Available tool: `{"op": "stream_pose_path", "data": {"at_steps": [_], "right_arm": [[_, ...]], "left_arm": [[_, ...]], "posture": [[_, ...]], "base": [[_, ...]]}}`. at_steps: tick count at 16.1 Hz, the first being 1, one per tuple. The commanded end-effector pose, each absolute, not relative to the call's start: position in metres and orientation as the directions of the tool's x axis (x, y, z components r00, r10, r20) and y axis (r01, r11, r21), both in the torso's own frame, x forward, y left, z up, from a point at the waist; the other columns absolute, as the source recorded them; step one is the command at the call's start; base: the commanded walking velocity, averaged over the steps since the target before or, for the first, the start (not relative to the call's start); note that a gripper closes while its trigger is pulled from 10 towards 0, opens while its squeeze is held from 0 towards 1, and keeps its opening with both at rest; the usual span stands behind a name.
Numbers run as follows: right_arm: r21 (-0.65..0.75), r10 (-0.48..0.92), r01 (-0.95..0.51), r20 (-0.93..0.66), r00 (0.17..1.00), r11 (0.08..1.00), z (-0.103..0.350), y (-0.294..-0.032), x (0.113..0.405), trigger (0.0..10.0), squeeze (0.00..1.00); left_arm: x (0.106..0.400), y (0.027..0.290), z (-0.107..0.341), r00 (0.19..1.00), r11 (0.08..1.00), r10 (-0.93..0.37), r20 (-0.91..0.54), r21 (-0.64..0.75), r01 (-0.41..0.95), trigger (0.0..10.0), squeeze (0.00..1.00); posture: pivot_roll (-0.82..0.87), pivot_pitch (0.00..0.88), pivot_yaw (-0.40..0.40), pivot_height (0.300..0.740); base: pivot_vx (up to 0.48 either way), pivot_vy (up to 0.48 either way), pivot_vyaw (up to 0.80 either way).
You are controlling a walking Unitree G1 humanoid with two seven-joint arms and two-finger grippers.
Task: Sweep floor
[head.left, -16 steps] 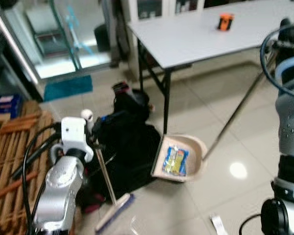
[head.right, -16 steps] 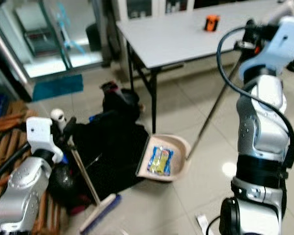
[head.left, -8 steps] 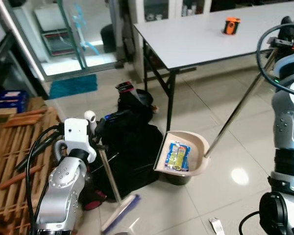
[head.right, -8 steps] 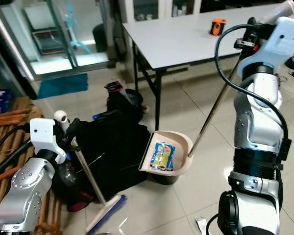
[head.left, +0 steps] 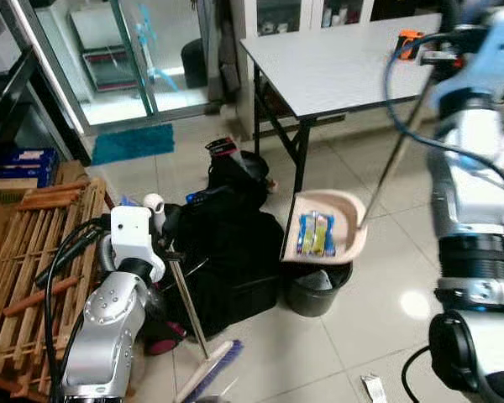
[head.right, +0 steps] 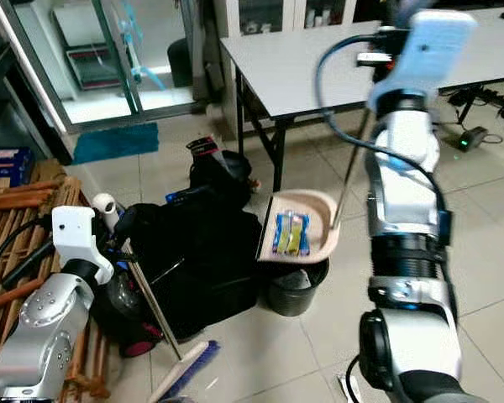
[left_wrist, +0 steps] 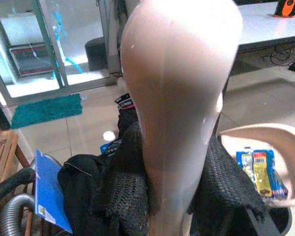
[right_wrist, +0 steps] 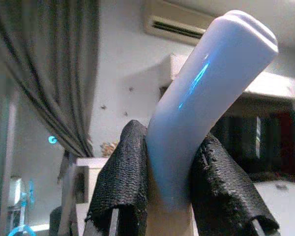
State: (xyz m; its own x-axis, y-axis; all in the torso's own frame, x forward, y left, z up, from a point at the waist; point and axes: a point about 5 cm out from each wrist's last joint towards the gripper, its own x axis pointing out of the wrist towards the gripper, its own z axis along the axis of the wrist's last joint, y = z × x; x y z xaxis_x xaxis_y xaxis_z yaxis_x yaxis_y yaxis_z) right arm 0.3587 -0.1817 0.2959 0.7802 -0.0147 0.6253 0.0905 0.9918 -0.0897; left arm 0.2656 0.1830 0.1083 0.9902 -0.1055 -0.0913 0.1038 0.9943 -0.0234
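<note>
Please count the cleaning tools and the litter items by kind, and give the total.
Broom: 1
Dustpan: 1
Bin: 1
Snack packet in the dustpan: 1
Scrap on the floor: 1
Total: 5

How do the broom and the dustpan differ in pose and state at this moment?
The broom leans with its bristle head on the floor, held by the left gripper; the dustpan hangs lifted and tilted above the black bin, held by the right gripper. The broom carries nothing; the dustpan holds a blue and yellow packet. Both have long thin handles, each clamped between black fingers.
</note>
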Motion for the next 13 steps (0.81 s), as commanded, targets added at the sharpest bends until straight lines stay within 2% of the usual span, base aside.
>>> {"op": "stream_pose_path", "data": {"at_steps": [1,4,9,13], "right_arm": [[-0.16,0.066,0.063,0.691,0.72,0.985,0.309,-0.166,0.356,10.0,0.0],[-0.285,0.192,0.03,0.715,0.673,0.958,0.301,-0.142,0.354,10.0,0.0],[-0.332,0.256,-0.004,0.72,0.645,0.943,0.291,-0.127,0.349,10.0,0.0],[-0.466,0.388,-0.053,0.663,0.641,0.883,0.277,-0.108,0.345,10.0,0.0]], "left_arm": [[0.267,0.186,0.119,0.995,0.996,-0.091,-0.051,-0.009,0.09,10.0,0.0],[0.268,0.186,0.119,0.994,0.996,-0.092,-0.051,-0.009,0.091,10.0,0.0],[0.268,0.187,0.12,0.994,0.995,-0.096,-0.051,-0.008,0.096,10.0,0.0],[0.269,0.184,0.119,0.992,0.994,-0.113,-0.054,-0.011,0.112,10.0,0.0]], "posture": [[0.07,0.0,0.063,0.74],[0.08,0.0,0.064,0.74],[0.08,0.0,0.068,0.74],[0.07,0.0,0.07,0.74]], "base": [[0.0,0.0,0.0],[0.0,0.0,0.0],[0.0,0.0,0.0],[0.0,0.0,0.0]]}}
